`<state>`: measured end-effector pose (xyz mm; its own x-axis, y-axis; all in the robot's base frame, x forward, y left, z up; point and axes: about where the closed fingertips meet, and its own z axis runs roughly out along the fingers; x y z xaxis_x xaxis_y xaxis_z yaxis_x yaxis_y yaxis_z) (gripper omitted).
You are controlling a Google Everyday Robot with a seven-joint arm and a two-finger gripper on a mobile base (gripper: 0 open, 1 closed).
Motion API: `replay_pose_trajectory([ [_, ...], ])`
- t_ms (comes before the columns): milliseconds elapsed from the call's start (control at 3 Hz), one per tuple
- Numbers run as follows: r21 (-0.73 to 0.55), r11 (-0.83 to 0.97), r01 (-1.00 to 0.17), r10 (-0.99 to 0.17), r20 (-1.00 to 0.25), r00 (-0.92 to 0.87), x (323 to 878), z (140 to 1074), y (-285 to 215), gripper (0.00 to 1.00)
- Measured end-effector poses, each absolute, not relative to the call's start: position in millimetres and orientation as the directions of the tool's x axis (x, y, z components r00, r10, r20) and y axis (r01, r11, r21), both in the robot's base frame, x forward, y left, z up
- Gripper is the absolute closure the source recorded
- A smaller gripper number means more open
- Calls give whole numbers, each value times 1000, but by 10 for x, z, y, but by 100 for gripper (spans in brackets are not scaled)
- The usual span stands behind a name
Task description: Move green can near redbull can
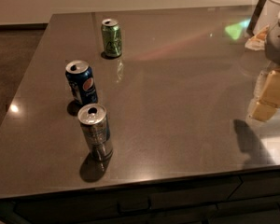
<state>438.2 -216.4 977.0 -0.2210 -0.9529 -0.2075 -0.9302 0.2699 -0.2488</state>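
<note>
The green can (111,38) stands upright at the far left of the dark countertop (177,87), with pale markings and a silver top. The redbull can (96,131), slim and silver-grey, stands upright near the front left edge. The two cans are well apart, with a blue Pepsi can (82,82) standing between them. My gripper (269,98) hangs above the counter at the right edge of the view, far from all three cans and holding nothing I can see. Its shadow falls on the counter just below it.
White and pale objects (270,13) sit at the far right corner of the counter, behind my arm. The counter's front edge (140,181) runs just below the redbull can, with dark drawers beneath. The floor lies to the left.
</note>
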Motion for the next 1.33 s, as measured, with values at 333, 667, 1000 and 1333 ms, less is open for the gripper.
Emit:
replay_pose_trajectory([
  [333, -250, 270, -930, -953, -208, -221, 4383, 9774, -2163, 0],
  [667, -256, 307, -917, -932, -277, -234, 4620, 9806, -2110, 0],
  [1000, -258, 384, -886, -881, -388, -269, 5037, 9770, -2067, 0],
  [1333, -260, 467, -845, -821, -482, -306, 5514, 9692, -2004, 0],
])
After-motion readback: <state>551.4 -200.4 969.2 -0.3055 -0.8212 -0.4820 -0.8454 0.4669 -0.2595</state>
